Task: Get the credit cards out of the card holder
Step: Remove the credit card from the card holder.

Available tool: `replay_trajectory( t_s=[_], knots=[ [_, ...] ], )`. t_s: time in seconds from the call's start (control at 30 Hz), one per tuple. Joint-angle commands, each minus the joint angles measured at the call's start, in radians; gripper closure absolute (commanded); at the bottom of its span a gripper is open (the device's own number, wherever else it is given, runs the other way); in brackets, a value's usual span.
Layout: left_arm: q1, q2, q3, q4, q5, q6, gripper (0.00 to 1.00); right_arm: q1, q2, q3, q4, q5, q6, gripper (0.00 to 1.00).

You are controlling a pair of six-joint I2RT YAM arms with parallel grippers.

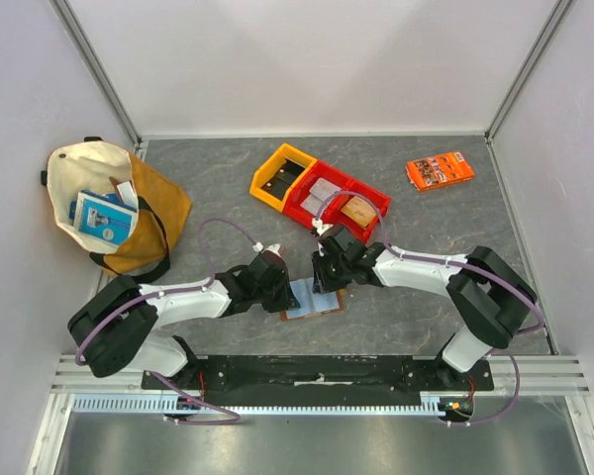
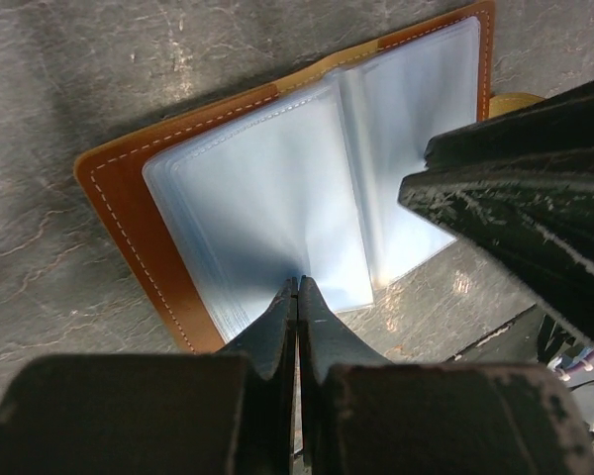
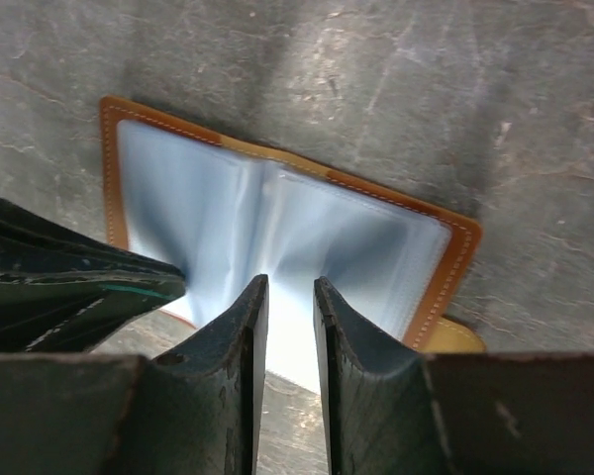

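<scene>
Left wrist view has the left tool (image 2: 297,289) closed tight, tips pressed on the 6 o'clock edge of the open card holder (image 2: 139,228), pinning its pale sleeves (image 2: 257,198). The right tool (image 3: 290,289) is parted narrowly over them, gripping nothing I can confirm. Best pin firmly and nip only a card's edge, not plastic; no credit cards show clearly. Holder lies mid-counter (image 1: 445,213) on grey marbled matting, pale walls (image 1: 307,59) around, red bins (image 1: 337,203) at 12 o'clock.

This is looking like a robotics lab cell; white panel walls (image 1: 307,59) and aluminium posts (image 1: 94,69) are enclosing a grey marbled worktop (image 1: 218,163); at 6 o'clock a black plate (image 1: 317,371) is carrying the left arm (image 1: 178,297) and the right arm (image 1: 426,267).
</scene>
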Motion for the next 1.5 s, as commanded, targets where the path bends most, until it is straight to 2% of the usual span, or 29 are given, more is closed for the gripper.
replay_trajectory(
  t_s=[0.0,0.1,0.33,0.63,0.8,1.1,1.2,1.47],
  knots=[
    [-0.007,0.039,-0.025,-0.028,-0.017,-0.022,0.98,0.016,0.002,-0.002,0.058,-0.058,0.024,0.69],
    [-0.008,0.02,-0.03,-0.039,-0.027,-0.023,0.98,0.019,-0.051,-0.001,0.035,0.029,0.026,0.7],
    [-0.016,-0.049,0.004,-0.143,-0.107,0.001,0.98,0.019,-0.104,0.053,-0.085,0.187,-0.026,0.59],
    [-0.02,-0.064,0.019,-0.243,-0.164,0.014,0.98,0.017,-0.042,0.062,-0.1,0.183,-0.026,0.58],
    [-0.02,-0.035,0.01,-0.244,-0.158,0.006,0.98,0.019,-0.007,0.064,-0.099,0.157,-0.031,0.59],
    [-0.023,0.0,0.0,-0.217,-0.133,-0.003,0.98,0.019,0.025,0.06,-0.097,0.118,-0.031,0.65],
    [-0.023,0.014,0.0,-0.206,-0.123,-0.002,0.98,0.02,0.024,0.06,-0.093,0.093,-0.034,0.72],
    [-0.022,0.022,-0.01,-0.185,-0.109,-0.002,0.98,0.02,0.016,0.057,-0.064,0.016,-0.02,0.8]
  ],
)
